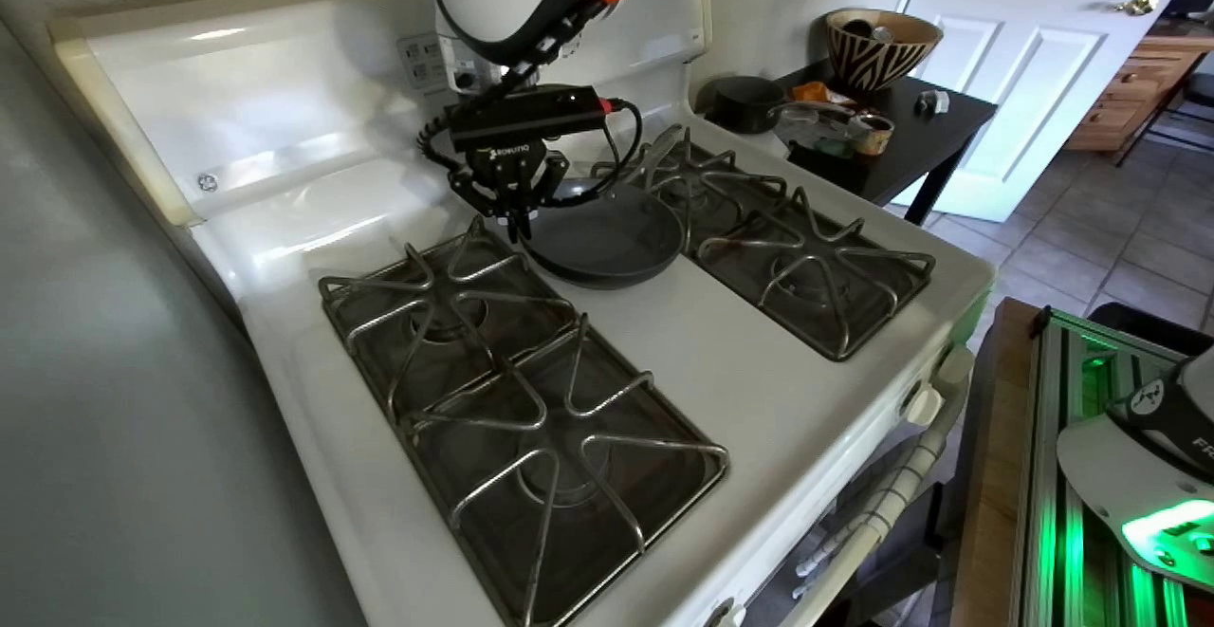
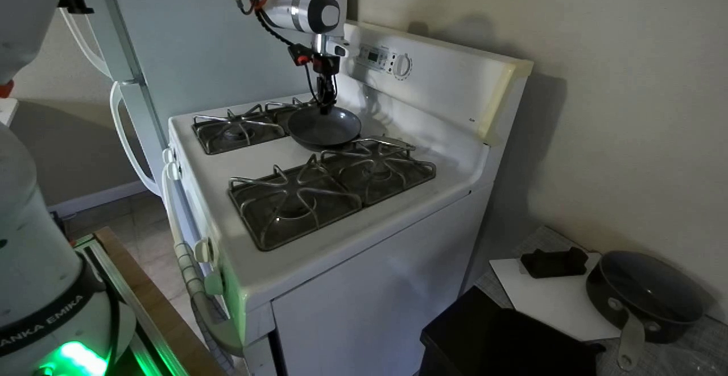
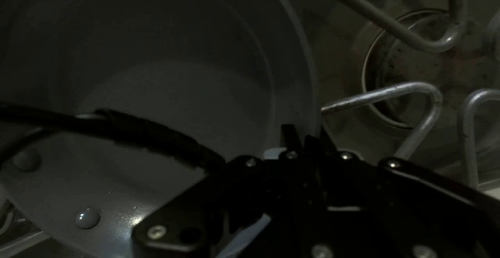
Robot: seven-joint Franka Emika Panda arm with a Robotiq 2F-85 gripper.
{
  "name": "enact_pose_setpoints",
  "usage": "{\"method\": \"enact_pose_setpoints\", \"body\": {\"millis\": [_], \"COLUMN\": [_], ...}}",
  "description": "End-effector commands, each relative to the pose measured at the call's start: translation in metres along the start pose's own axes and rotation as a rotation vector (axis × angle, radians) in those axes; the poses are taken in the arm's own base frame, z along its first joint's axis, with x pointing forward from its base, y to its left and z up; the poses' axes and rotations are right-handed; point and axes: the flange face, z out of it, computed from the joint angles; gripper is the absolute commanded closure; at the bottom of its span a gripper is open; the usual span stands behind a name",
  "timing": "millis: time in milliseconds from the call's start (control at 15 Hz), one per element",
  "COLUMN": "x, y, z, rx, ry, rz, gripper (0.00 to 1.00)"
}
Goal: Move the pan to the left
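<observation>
Smooth round dk-grey pan (image 1: 612, 238) w/ 2 domed rivets (image 3: 87, 217), rim (image 3: 311, 70) clamped btwn jaws of gripper (image 1: 519, 228); cable (image 3: 156, 135) hides part in dim wrist view.

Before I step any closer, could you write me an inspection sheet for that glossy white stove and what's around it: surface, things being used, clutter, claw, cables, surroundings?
Surface: glossy white stove top, carrying grey metal wire grates.
Job's things: round, shallow, dark-grey frying pan between the grates, toward the back; its grey handle reaches over a grate.
Clutter: dark round saucepan and black-striped, wooden-looking bowl, both off to the stove's side.
Claw: black two-fingered claw, apparently closed on the pan's rim.
Cables: black cable loops over the pan; whether it touches cannot be told.
Surroundings: pale grey refrigerator and white panelled door.
</observation>
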Motion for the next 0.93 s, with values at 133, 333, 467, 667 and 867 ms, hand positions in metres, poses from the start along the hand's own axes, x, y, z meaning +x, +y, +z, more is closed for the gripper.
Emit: {"method": "enact_pose_setpoints", "body": {"millis": [133, 333, 467, 667, 867], "x": [0.001, -0.001, -0.002, -0.003, -0.008], "y": [-0.021, -0.033, -0.038, -0.041, -0.046], "z": [-0.004, -0.008, -0.011, -0.016, -0.024], "rx": [0.031, 0.047, 0.050, 0.057, 0.074], "ry": [-0.002, 0.005, 0.012, 0.013, 0.012], "rz": [0.009, 0.009, 0.007, -0.002, -0.006], "gripper": [0.99, 0.99, 0.99, 0.99, 0.99]}}
